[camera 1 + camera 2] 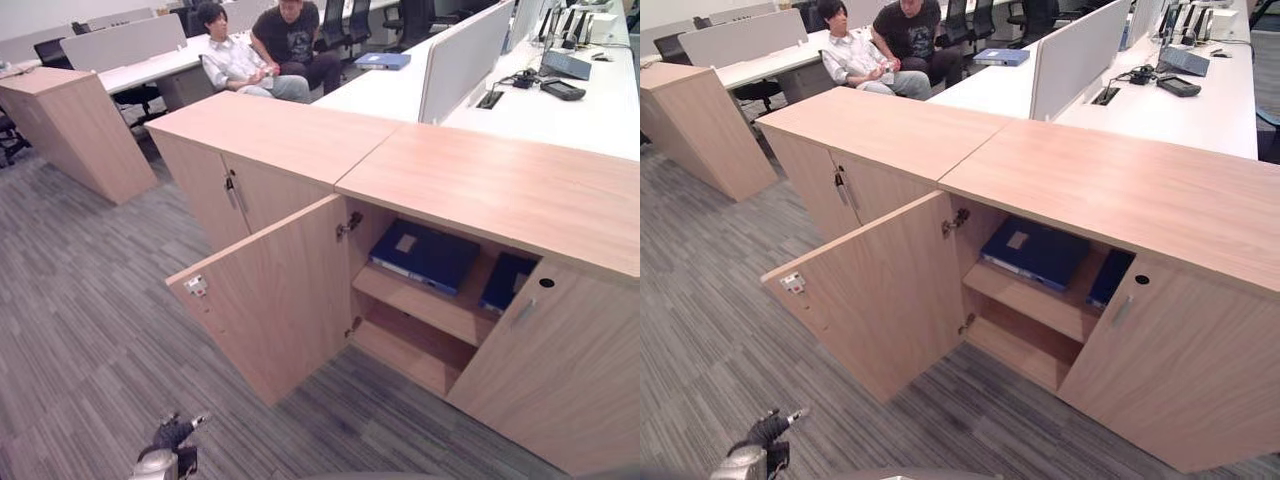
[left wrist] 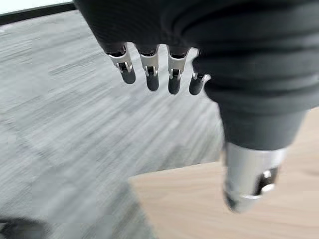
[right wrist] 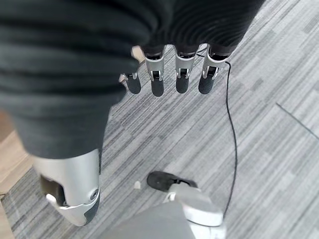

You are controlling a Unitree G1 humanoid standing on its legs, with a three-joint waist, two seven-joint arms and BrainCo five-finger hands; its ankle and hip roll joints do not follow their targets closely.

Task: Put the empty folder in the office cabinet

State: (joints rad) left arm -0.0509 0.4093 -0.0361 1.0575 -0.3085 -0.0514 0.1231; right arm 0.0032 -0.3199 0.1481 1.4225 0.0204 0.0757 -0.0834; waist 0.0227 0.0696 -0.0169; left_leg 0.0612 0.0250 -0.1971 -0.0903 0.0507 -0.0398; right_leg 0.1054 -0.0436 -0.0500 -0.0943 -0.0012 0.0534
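The office cabinet (image 1: 480,180) stands ahead with its left door (image 1: 270,300) swung wide open. A blue folder (image 1: 425,255) with a pale label lies flat on the upper shelf. A second blue folder (image 1: 505,282) lies beside it, partly hidden by the right door (image 1: 560,370). The lower shelf (image 1: 410,350) is bare. My left hand (image 1: 170,445) hangs low over the carpet, well short of the open door; its fingers (image 2: 152,74) are relaxed and hold nothing. My right hand (image 3: 157,82) points down at the carpet, its fingers straight and empty.
A matching cabinet (image 1: 215,190) with closed doors adjoins on the left. A separate wooden unit (image 1: 70,130) stands further left. Behind are white desks with a partition (image 1: 460,60), another blue folder (image 1: 382,61) on a desk, and two seated people (image 1: 260,50).
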